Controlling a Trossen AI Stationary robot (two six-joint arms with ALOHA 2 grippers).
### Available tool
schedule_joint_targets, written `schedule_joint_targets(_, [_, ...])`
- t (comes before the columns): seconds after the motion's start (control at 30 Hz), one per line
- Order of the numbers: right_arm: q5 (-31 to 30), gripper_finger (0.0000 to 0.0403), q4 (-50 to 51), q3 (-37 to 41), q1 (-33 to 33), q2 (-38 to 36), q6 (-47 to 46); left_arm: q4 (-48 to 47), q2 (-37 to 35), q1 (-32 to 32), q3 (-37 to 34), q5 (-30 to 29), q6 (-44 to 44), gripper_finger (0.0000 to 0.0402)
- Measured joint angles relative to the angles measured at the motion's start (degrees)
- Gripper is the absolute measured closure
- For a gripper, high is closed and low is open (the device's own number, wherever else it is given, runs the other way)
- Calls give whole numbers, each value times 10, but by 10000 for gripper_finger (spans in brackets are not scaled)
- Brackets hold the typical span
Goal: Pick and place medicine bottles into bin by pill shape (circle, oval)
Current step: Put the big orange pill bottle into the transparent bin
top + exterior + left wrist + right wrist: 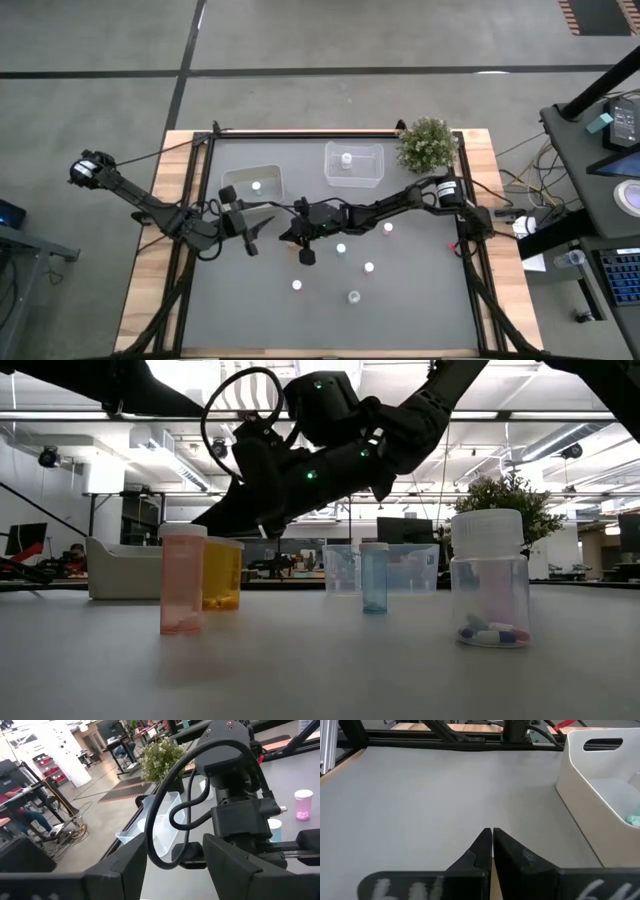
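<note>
I am the robot, and both my arms reach in over the middle of the gray table. My right gripper is squeezed tight with nothing in it. Its two fingers touch each other above bare table, and the white bin sits just beside it. My left gripper has its fingers spread apart, and nothing sits between them. It points at my other arm, which is very near.

From above, one white cap shows inside the white bin. Another bottle stands inside the clear bin. A bushy green plant stands next to the clear bin.

The other medicine bottles stand loose on the table, near my grippers and toward the front edge. From table height I see a pink one in front of a yellow one, a small blue one, and a clear one with pills at the bottom. I cannot tell the shape of the pills in most bottles from here.
</note>
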State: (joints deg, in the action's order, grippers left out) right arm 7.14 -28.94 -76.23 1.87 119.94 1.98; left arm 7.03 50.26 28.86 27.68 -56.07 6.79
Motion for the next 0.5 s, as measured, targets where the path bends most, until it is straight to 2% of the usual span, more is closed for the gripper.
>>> schedule_joint_targets(0.5, [0,394,17,0,-1,1,-13,1,4,0,0,0,-1,226])
